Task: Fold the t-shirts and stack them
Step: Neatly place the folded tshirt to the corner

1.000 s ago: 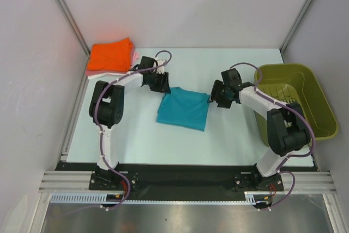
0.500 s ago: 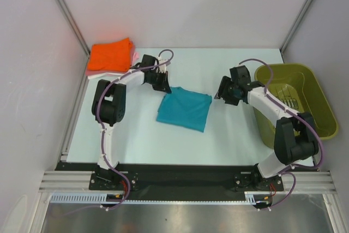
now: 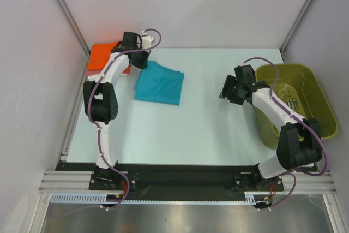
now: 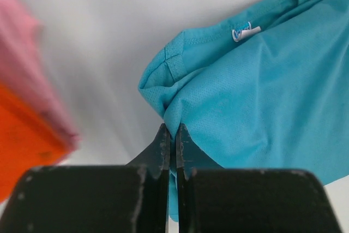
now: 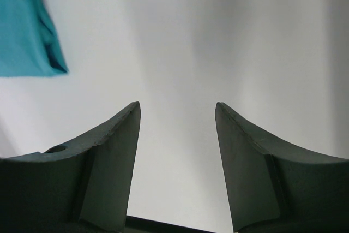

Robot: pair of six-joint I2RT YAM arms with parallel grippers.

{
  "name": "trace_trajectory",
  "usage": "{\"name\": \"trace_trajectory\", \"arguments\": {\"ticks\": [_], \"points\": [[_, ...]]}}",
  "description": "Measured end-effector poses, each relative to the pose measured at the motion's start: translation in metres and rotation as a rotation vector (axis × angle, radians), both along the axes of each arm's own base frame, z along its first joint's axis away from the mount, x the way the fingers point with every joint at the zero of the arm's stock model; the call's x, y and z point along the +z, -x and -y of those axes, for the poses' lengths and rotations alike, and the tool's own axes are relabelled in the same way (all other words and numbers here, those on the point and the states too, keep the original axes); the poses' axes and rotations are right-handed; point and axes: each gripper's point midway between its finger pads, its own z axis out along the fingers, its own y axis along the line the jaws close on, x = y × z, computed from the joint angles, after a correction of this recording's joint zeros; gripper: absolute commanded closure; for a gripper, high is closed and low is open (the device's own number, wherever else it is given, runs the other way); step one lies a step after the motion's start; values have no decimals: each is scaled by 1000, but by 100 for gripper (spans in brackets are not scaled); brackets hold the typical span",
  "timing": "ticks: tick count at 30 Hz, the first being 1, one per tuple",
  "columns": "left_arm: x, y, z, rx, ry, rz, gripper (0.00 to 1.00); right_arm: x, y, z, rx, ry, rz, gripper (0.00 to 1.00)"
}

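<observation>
**Teal t-shirt pinched at one corner, beside the stack**

The white desk is carrying everything, with the olive-green basket sitting at its right edge. The folded teal t-shirt is being pulled across the left-centre of the desk, its far-left corner reaching up toward the stack in the far-left corner. That stack is showing a folded orange t-shirt on top and a pale pink t-shirt just beneath it; the left arm is covering part of it from above.

The left gripper is holding its jaws pressed together on a bunched fold at the teal t-shirt's edge, near the collar side where a small neck label is showing. The right gripper is hovering over bare desk near the basket, jaws wide apart and holding nothing, well apart from the teal t-shirt.

The likely trouble is coming from that single-corner grip. With only one point held and the other arm far off, the loose layers are probably going to sag or fall open once the cloth is leaving the desk, undoing the fold. The pinch is also looking thin, so the fabric could be slipping out midway. A low approach might be nudging the orange t-shirt askew.
</observation>
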Motion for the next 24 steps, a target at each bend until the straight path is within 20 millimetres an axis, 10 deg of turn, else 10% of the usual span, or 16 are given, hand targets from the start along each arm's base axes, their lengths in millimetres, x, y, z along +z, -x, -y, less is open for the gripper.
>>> {"name": "trace_trajectory", "arguments": {"ticks": [9, 24], "points": [[37, -40, -75, 79, -331, 185, 100, 1, 2, 3, 3, 13, -2, 38], [118, -90, -126, 157, -703, 497, 100, -3, 9, 13, -2, 63, -23, 38]]}}
